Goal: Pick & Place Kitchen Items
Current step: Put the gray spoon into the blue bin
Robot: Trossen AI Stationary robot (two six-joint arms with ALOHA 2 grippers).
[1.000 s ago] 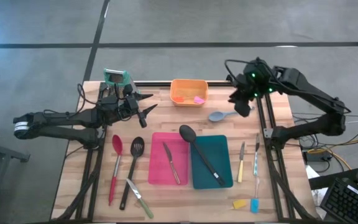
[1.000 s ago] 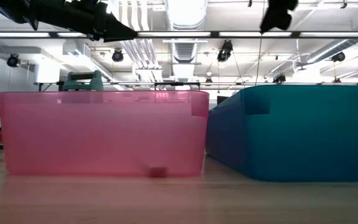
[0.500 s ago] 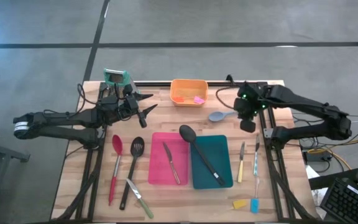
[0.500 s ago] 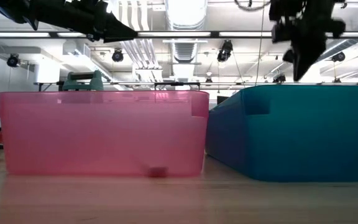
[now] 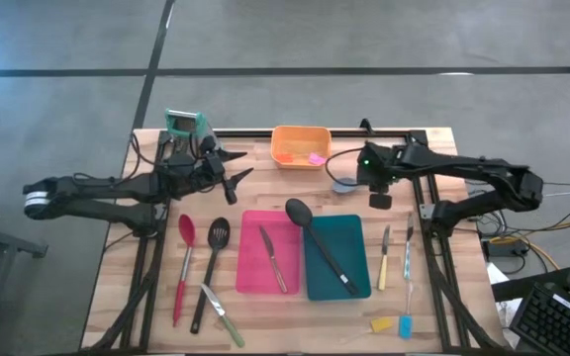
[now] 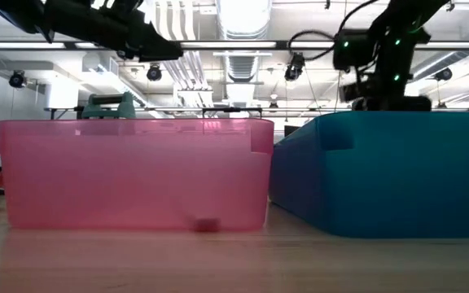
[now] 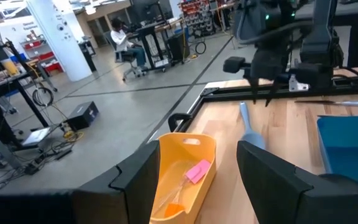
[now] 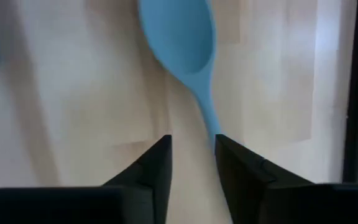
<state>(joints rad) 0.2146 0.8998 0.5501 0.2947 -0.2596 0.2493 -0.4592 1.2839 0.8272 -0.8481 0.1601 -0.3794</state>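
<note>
Tabletop lies bare around blue spoon beneath right pincer.

Right gripper low over blue-grey spoon, fingers parted, bare wood around spoon. Orange bin just far-left of spoon, teal tray and black spoon near side (neither crowds approach). Left gripper raised at far left; grater beyond it.
</note>
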